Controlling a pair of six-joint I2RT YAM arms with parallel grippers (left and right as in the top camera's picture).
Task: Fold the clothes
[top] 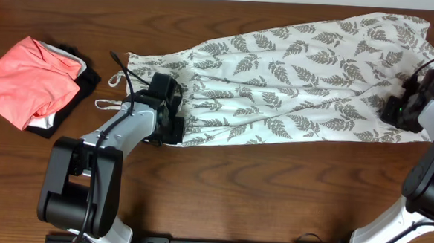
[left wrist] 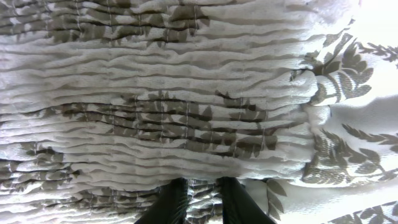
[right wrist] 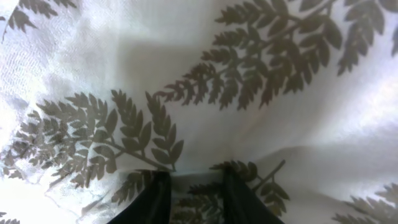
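On cloth, both hands part open: left gripper (left wrist: 200,190) has its dark fingers (left wrist: 171,202) close together with gathered fabric lying beneath them. Right gripper (right wrist: 196,183) is the same, jaws narrow, with leaf-print fabric lying below the gap.

Dark wooden table (top: 273,191) fills the overhead frame.

Dress (top: 301,81), white with grey-green fern print, lies spread flat on it. It runs diagonally from centre-left up to the upper right corner. Narrow gathered end is at centre-left, wide hem end at upper right. Some creases run along its length.

In the overhead view the left gripper sits at the lower edge of the narrow end, left of centre. The right gripper sits on the hem edge at the far right of the frame.

Coral-pink garment (top: 29,82) is folded loosely at upper left, well apart from the dress. It lies on top of a black garment (top: 89,85) that peeks out along its right and lower edges.

Smocked bodice (left wrist: 155,93) fills most of the left wrist view in tight horizontal ridges.

Thin straps (top: 106,104) trail off the narrow end toward the left and lie on bare wood.
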